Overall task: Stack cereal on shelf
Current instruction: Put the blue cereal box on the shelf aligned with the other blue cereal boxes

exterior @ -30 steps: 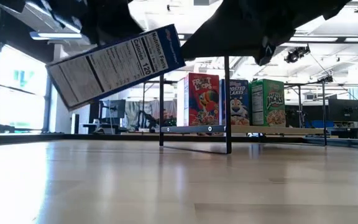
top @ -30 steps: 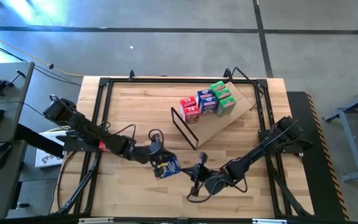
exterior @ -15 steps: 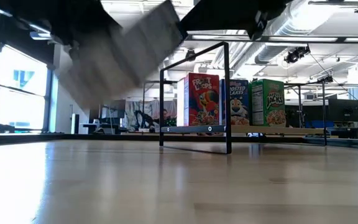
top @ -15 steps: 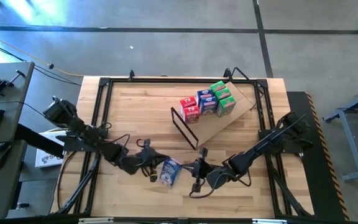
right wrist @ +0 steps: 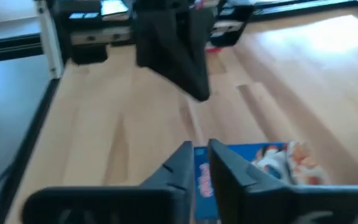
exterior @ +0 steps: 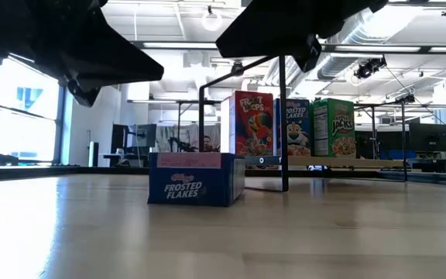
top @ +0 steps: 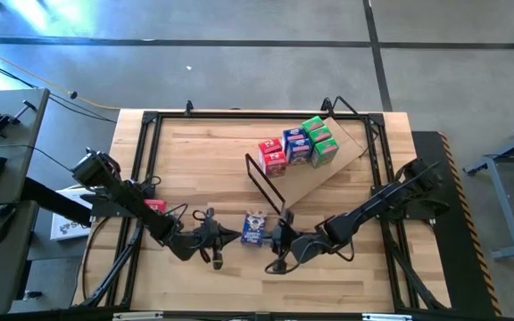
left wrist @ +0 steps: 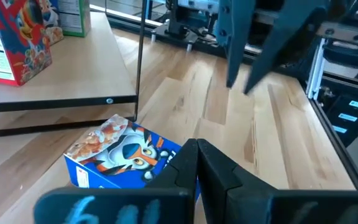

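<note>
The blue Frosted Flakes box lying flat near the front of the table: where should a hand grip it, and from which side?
The blue Frosted Flakes box lies on its broad face, printed front up, between the left hand and the right hand. Probably best to come down from above and pinch across its two long narrow sides, since the flat pose leaves those exposed and the wide face too broad.

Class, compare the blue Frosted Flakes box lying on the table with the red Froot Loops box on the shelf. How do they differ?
The blue Frosted Flakes box lies flat on the tabletop; the red Froot Loops box stands upright on the shelf. The blue box sits alone between the left hand and right hand; the red box stands at the end of a row beside other boxes. Both are small printed cereal boxes.
</note>
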Robot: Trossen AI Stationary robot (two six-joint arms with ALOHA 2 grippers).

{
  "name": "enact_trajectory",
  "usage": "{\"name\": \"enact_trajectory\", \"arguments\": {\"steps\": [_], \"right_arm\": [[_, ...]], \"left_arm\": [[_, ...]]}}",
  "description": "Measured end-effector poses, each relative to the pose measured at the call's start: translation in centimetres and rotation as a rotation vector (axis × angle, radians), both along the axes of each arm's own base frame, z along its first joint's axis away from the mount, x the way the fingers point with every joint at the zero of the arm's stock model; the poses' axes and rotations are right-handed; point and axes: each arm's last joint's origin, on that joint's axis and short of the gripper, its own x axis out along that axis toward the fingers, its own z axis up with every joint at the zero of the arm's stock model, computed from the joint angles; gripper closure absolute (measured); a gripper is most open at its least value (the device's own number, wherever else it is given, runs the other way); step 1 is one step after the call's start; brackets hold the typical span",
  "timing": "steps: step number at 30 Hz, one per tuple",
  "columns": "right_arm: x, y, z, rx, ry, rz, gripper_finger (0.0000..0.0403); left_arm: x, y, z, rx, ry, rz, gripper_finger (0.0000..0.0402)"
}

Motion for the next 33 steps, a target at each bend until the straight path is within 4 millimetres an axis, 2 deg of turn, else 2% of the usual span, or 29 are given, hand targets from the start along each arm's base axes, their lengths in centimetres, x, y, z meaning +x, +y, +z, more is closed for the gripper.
{"name": "enact_trajectory", "arguments": {"steps": [6, 9, 12, 14, 16, 21, 23, 29, 33], "right_arm": [[-0.1, 0.3, -0.3, 0.081, 0.040, 0.053, 0.0262], [-0.6, 0.4, -0.8, 0.125, 0.092, 0.022, 0.0210], [-1.4, 0.6, -1.6, 0.159, 0.152, -0.076, 0.0193], [-1.8, 0.8, -2.9, 0.154, 0.189, -0.150, 0.0205], [-1.9, 1.0, -4.4, 0.142, 0.215, -0.200, 0.0234], [-1.0, 0.7, -7.1, 0.158, 0.232, -0.248, 0.0356], [-0.5, 0.5, -7.3, 0.159, 0.212, -0.247, 0.0390], [0.3, 0.0, -7.3, 0.198, 0.210, -0.183, 0.0375], [0.6, 0.3, -7.1, 0.207, 0.193, -0.122, 0.0384]], "left_arm": [[-0.1, -0.1, -0.2, -0.013, 0.016, -0.015, 0.0401], [-0.5, 0.2, -1.4, -0.063, 0.119, -0.006, 0.0401], [-1.2, 0.7, -3.1, -0.071, 0.216, 0.078, 0.0401], [-1.1, 0.6, -3.9, -0.091, 0.235, 0.087, 0.0401], [-0.7, 0.6, -4.9, -0.093, 0.241, 0.078, 0.0401], [0.5, 0.3, -6.5, -0.114, 0.190, 0.016, 0.0401], [0.9, 0.2, -6.7, -0.115, 0.168, 0.001, 0.0401], [1.6, -0.3, -6.4, -0.100, 0.177, -0.072, 0.0401], [1.9, -0.9, -5.6, -0.081, 0.171, -0.127, 0.0402]]}}
